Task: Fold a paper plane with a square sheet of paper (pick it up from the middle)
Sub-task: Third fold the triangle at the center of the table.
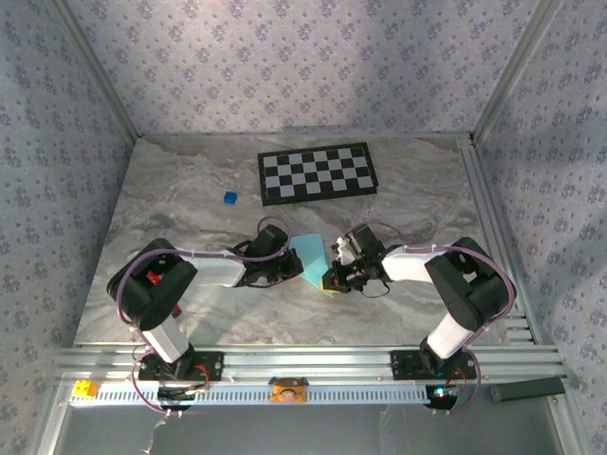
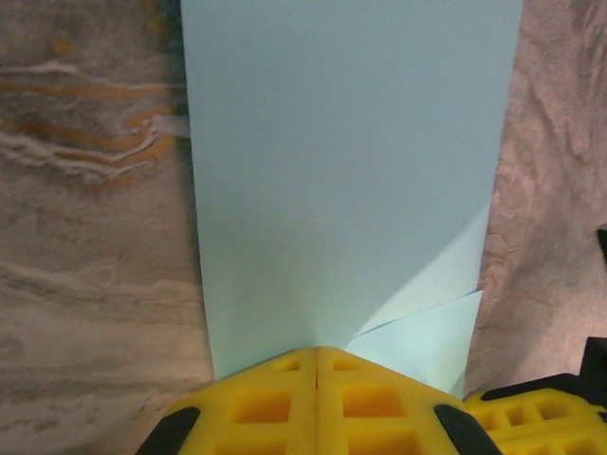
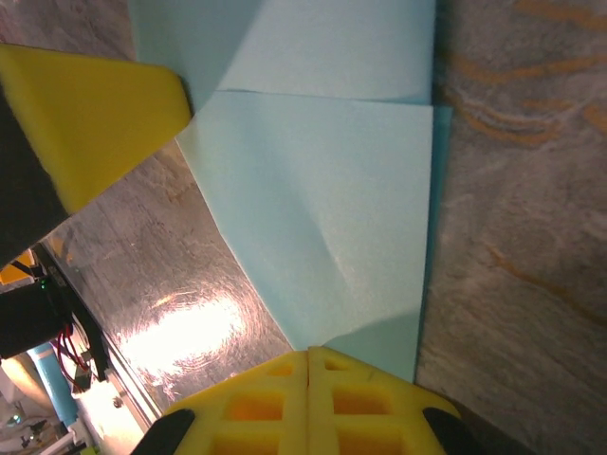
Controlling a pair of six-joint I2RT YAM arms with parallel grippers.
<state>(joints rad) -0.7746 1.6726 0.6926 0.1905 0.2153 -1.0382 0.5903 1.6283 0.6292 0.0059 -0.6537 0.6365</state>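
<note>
The folded blue paper (image 1: 308, 256) lies on the table (image 1: 190, 190), nearer the arms than the checkerboard (image 1: 317, 173) and apart from it; the left gripper (image 2: 316, 358) is closed on its left side, the right gripper (image 3: 309, 358) closed on its right side; bare table surrounds them.

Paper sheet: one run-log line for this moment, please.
paper: light-blue, partly folded, lying on table | left gripper: shut, tips at paper's edge | right gripper: shut, tips at other side | fold: unfinished
</note>
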